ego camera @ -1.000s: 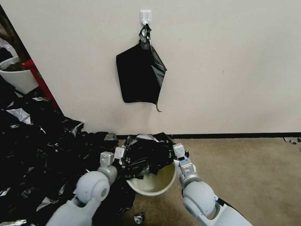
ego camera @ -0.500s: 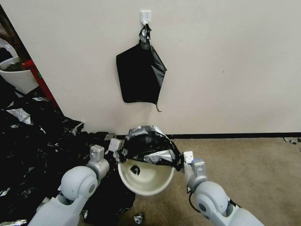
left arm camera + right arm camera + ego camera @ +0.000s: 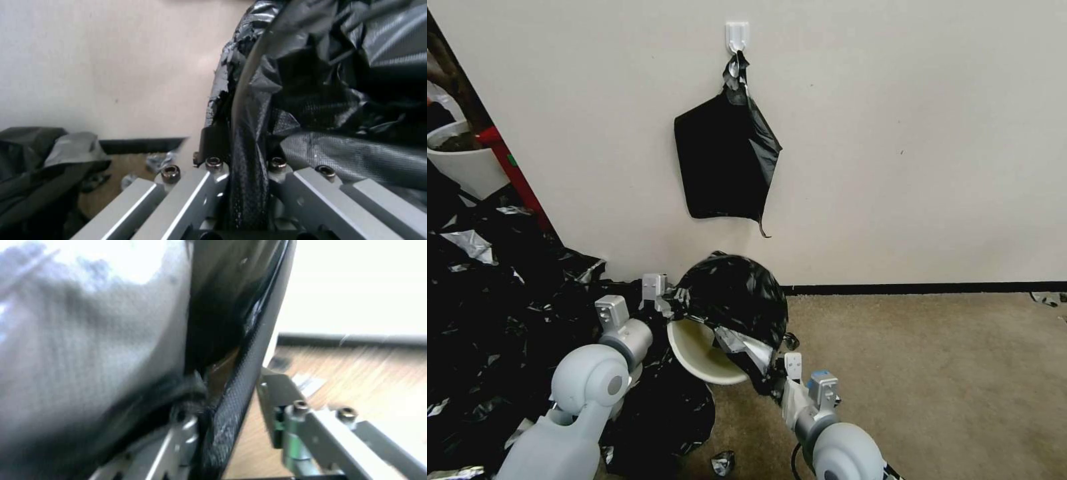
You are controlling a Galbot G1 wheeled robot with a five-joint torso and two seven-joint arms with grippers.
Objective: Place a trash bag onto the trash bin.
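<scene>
Low against the wall, we hold the trash bin (image 3: 697, 347) tipped, mouth toward seven o'clock, the trash bag (image 3: 734, 300) domed over its far side. Our left gripper (image 3: 650, 300) clamps bagged rim at ten o'clock, and our right gripper is opening at four o'clock.

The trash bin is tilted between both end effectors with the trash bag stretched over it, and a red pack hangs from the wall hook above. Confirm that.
One detail is wrong: the head view shows the pack on the wall hook is black, not red. The rest holds: the trash bin is tilted, with the trash bag stretched over it between the left end effector and right end effector.
</scene>
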